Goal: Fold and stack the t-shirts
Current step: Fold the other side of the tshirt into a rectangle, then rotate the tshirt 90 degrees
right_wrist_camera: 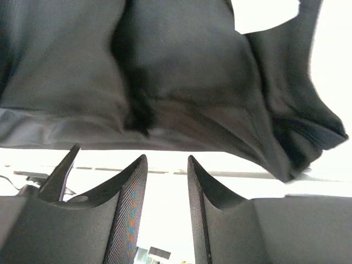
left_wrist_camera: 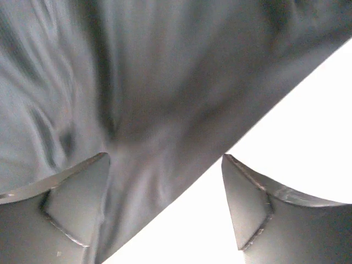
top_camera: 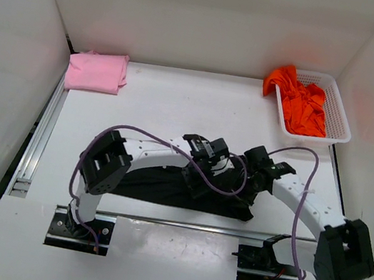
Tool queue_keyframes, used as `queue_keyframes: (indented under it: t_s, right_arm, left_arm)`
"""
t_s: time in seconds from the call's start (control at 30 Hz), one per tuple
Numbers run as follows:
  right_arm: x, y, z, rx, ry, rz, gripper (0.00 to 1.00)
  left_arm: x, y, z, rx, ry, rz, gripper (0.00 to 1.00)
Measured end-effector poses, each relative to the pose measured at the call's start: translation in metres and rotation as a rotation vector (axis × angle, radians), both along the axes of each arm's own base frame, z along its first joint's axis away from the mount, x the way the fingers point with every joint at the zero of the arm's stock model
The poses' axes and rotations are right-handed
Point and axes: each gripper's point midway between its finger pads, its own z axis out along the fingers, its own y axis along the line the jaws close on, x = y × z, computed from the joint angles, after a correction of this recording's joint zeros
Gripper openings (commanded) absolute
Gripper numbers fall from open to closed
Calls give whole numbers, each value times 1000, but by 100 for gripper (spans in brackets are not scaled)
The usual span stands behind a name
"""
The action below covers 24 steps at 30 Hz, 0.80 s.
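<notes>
A black t-shirt (top_camera: 157, 184) lies spread on the white table near the front, partly under both arms. My left gripper (top_camera: 199, 184) is low over its middle. In the left wrist view that gripper (left_wrist_camera: 165, 157) stands wide open, with the black t-shirt (left_wrist_camera: 165, 82) and its edge running just beyond the fingertips, and nothing pinched. My right gripper (top_camera: 248, 194) is over the shirt's right end. Close up, this gripper (right_wrist_camera: 166, 157) is open with an empty gap, the black t-shirt (right_wrist_camera: 181, 71) bunched just past the tips. A folded pink t-shirt (top_camera: 96, 71) lies back left. An orange-red t-shirt (top_camera: 302, 102) is heaped in the basket.
The white mesh basket (top_camera: 341, 118) stands at the back right corner, the orange-red shirt spilling over its left rim. White walls close in the table on three sides. A metal rail (top_camera: 32, 149) runs along the left edge. Purple cables (top_camera: 172, 143) loop over both arms.
</notes>
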Motion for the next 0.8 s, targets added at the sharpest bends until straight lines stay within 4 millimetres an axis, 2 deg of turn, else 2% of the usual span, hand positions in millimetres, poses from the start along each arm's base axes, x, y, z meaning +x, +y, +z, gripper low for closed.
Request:
queue_keyframes:
  t_s: [0.03,0.13,0.2,0.3,0.37,0.43,0.5,0.57,0.63,0.67,0.73,0.8]
  right_arm:
    - [0,-4,5,-14,-17,-4,41]
    - [13,-15,23,-44,-81,-29,41]
    - [32,-22,36,-56,-127,-65,41]
    - [59,-33,47,-82,-163,-102,41]
    - [76,-40,47,-105,-169,-122,41]
    - [92,-46,43,-126,-157,-136,39]
    - [107,-48,36,-143,-139,-134,36]
    - [124,-47,30,-158,-120,-121,35]
    - [143,-43,21,-164,-114,-103,32]
    - [152,-41,16,-167,-109,-96,30]
    - [162,-37,2,-172,-85,-83,28]
    - [168,-34,-13,-177,-48,-72,26]
  left_arm:
    - [-6,4,7,-12,25,1,100]
    - [-17,11,37,-81,67,0,100]
    - [-24,17,67,-154,88,2,100]
    - [-26,24,100,-246,87,13,100]
    - [-21,34,106,-266,83,41,100]
    - [-7,43,101,-265,79,91,100]
    - [25,65,89,-247,54,199,96]
    - [70,103,76,-213,-13,356,89]
    - [117,162,62,-163,-102,554,85]
    - [133,196,54,-124,-146,649,85]
    - [146,264,36,-29,-199,830,85]
    - [139,316,19,73,-204,956,85]
